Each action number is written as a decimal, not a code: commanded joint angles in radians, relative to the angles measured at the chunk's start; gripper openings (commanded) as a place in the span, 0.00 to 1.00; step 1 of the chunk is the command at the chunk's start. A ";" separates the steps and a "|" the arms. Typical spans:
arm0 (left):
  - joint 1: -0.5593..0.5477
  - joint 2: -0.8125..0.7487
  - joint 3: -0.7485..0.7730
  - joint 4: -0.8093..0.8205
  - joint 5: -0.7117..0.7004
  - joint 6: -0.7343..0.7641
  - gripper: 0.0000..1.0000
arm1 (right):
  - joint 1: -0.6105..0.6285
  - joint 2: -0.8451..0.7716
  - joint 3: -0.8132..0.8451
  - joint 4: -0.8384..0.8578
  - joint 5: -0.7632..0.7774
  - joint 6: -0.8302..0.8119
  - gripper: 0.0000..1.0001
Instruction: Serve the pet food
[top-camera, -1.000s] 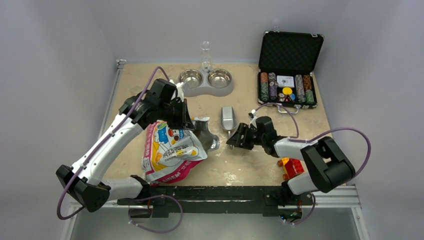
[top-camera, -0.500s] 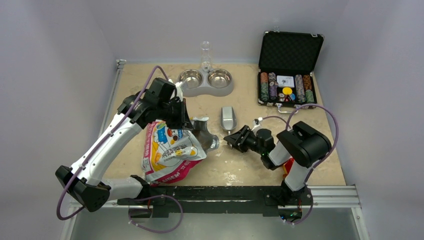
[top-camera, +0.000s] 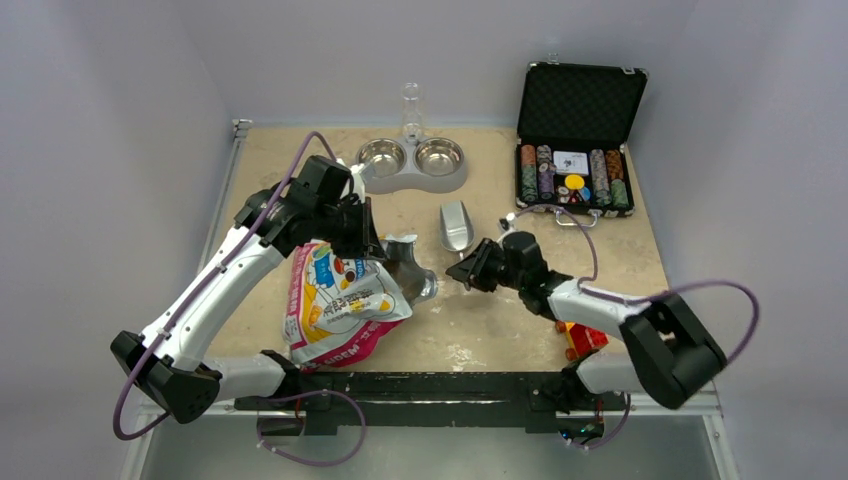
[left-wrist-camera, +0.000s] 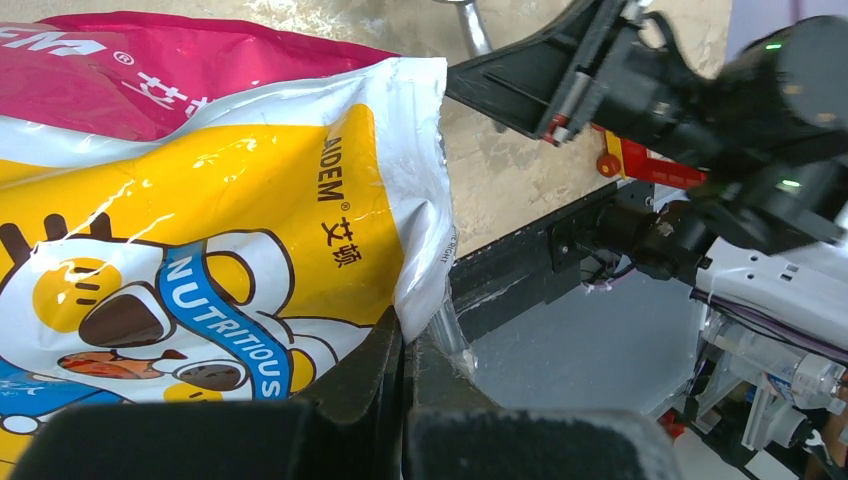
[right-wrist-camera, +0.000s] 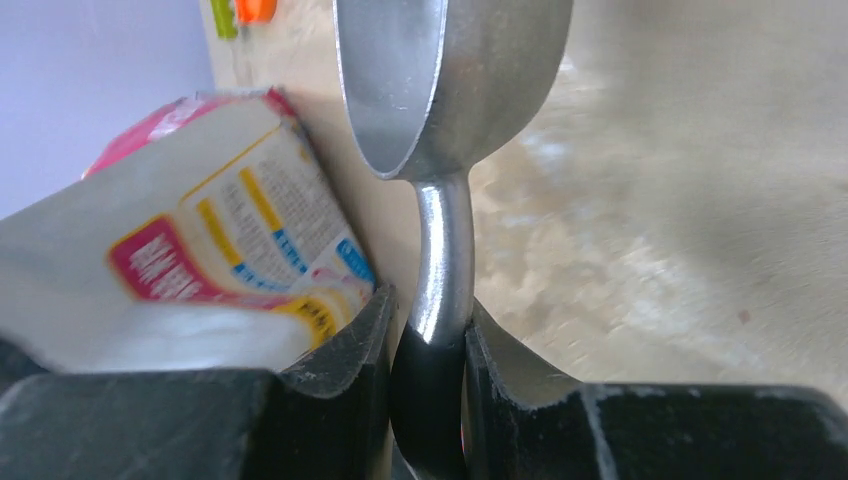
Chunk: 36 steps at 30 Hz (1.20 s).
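Observation:
No pet food shows in any view. The white, pink and yellow foil bag (top-camera: 340, 300) lies left of centre, its silver top open toward the middle. My left gripper (top-camera: 365, 235) is shut on the bag's edge; in the left wrist view the jaws (left-wrist-camera: 408, 335) pinch the clear seam of the bag (left-wrist-camera: 200, 230). A metal scoop (top-camera: 455, 228) lies at mid-table. My right gripper (top-camera: 470, 270) is shut on its handle; the right wrist view shows the handle (right-wrist-camera: 443, 270) clamped between the fingers, with the right gripper (right-wrist-camera: 428, 335) below the scoop's bowl (right-wrist-camera: 450, 80).
A double steel pet bowl (top-camera: 412, 160) with a clear water bottle (top-camera: 411, 110) stands at the back centre. An open black poker chip case (top-camera: 572, 150) sits at the back right. Red and yellow toy blocks (top-camera: 583, 335) lie under my right forearm.
My right gripper has closed onto the scoop's handle. The right arm's elbow swung in and back out, and the scoop shifted slightly away. The left arm and bag have not moved.

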 joint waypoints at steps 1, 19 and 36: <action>-0.005 -0.029 0.007 -0.033 0.010 -0.009 0.00 | 0.027 -0.180 0.246 -0.858 -0.015 -0.363 0.00; -0.003 -0.075 -0.009 -0.039 -0.042 0.085 0.00 | -0.066 -0.007 0.443 -0.812 -0.353 -0.632 0.00; -0.003 -0.100 -0.001 -0.056 -0.071 0.083 0.00 | -0.219 0.317 0.364 -0.449 -0.634 -0.659 0.27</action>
